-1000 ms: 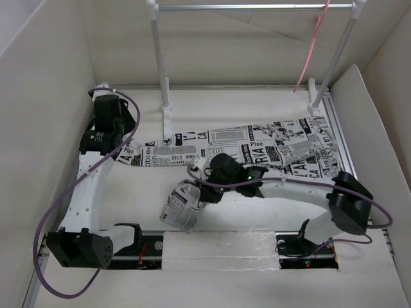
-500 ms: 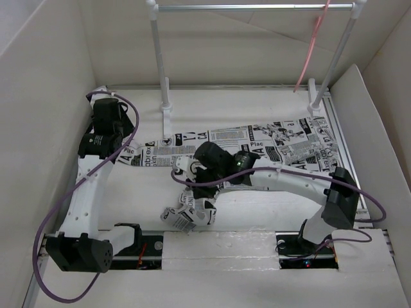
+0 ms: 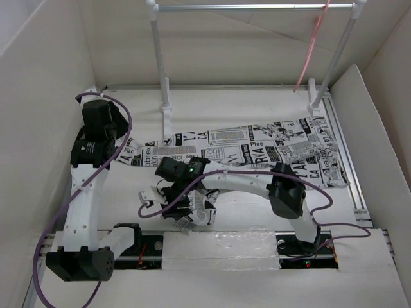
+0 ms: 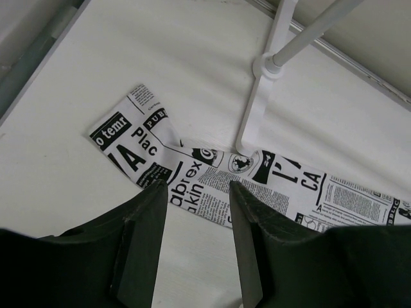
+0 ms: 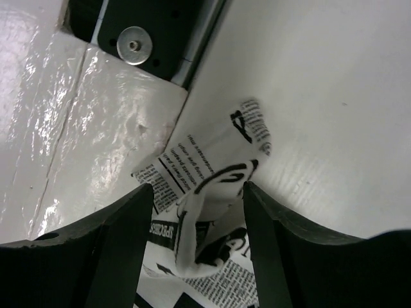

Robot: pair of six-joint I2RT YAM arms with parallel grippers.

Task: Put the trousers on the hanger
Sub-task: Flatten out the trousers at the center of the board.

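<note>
The newspaper-print trousers (image 3: 257,151) lie flat across the table, with one leg end at the left (image 4: 138,138) and the other leg crumpled near the front edge (image 5: 212,157). My right gripper (image 3: 172,204) is open and points down, its fingers either side of the crumpled leg end (image 5: 196,187). My left gripper (image 3: 114,133) is open and empty above the table, just short of the flat leg end (image 4: 196,186). The pale pink hanger (image 3: 311,45) hangs on the rack's bar at the back right, far from both grippers.
The white-posted rack (image 3: 160,64) with its silver bar (image 3: 257,7) stands at the back; its left foot (image 4: 253,115) sits by the flat leg. White walls (image 3: 38,96) enclose the table. The left arm's black base (image 5: 148,29) and a glossy strip (image 3: 218,247) lie at the near edge.
My right arm has swung left and toward the near edge, bringing its gripper down over the crumpled leg end. My left wrist has shifted slightly left. The flat part of the trousers has not moved.
</note>
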